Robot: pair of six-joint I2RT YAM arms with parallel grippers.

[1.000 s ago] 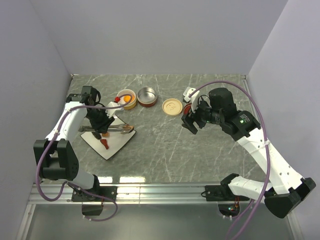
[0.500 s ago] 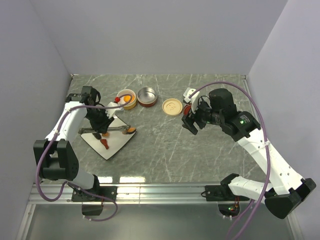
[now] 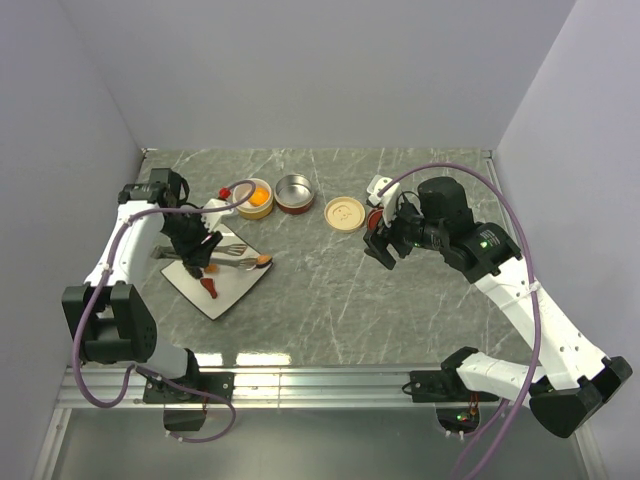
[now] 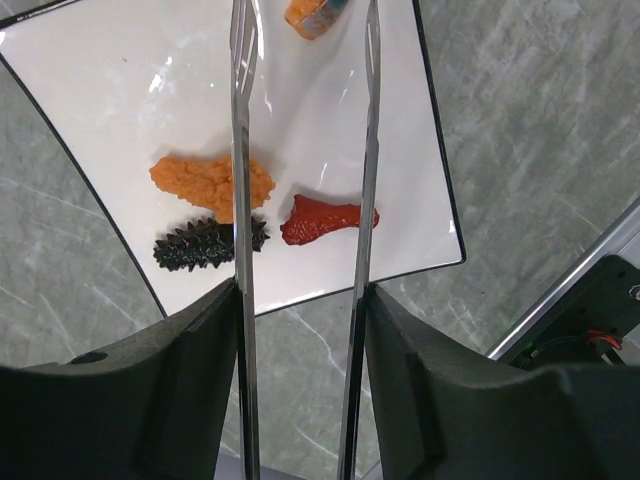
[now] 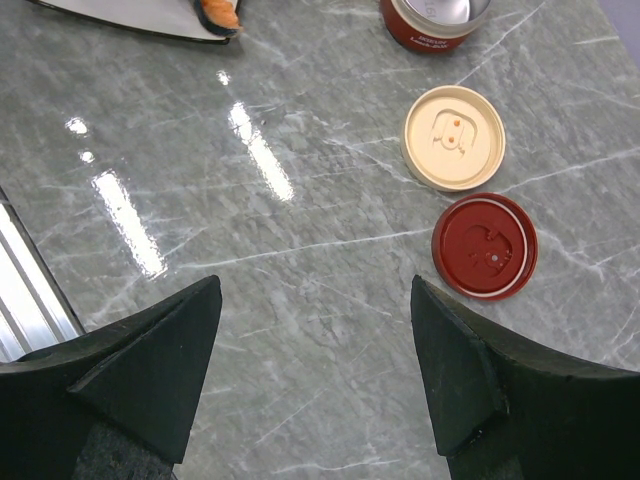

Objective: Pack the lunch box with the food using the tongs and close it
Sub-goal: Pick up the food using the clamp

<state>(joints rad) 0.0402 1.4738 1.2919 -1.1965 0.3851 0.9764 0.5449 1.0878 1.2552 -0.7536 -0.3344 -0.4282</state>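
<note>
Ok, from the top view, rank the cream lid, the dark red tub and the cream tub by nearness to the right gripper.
From the right gripper:
1. Cream lid, just to its left and a little farther back.
2. Dark red tub, farther left, toward the back.
3. Cream tub, farthest left, right beside the red tub.

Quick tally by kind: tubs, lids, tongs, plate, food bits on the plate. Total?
Tubs: 2
Lids: 2
Tongs: 1
Plate: 1
Food bits on the plate: 4
Total: 10
</note>
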